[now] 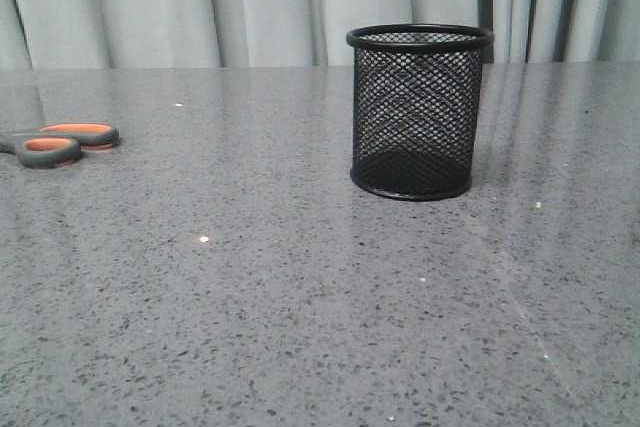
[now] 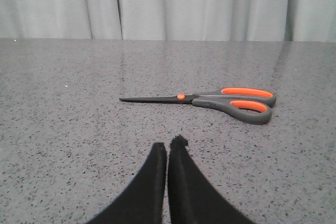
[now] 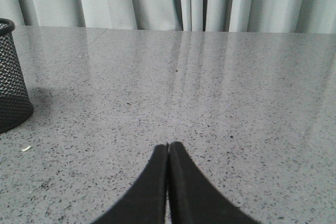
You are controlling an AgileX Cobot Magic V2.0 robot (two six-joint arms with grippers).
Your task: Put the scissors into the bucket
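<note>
Scissors not yet picked up; both end effectors pressed together and empty.

The dark-grey scissors with orange-lined loops (image 2: 210, 102) lie flat on the grey speckled table (image 1: 300, 327), well apart from the upright black wire-mesh bucket (image 1: 415, 112). The left end effector (image 2: 168, 148) should spread, then pinch near the orange pivot, probably the balance point. The right end effector (image 3: 168, 150) rests near the bucket.
</note>
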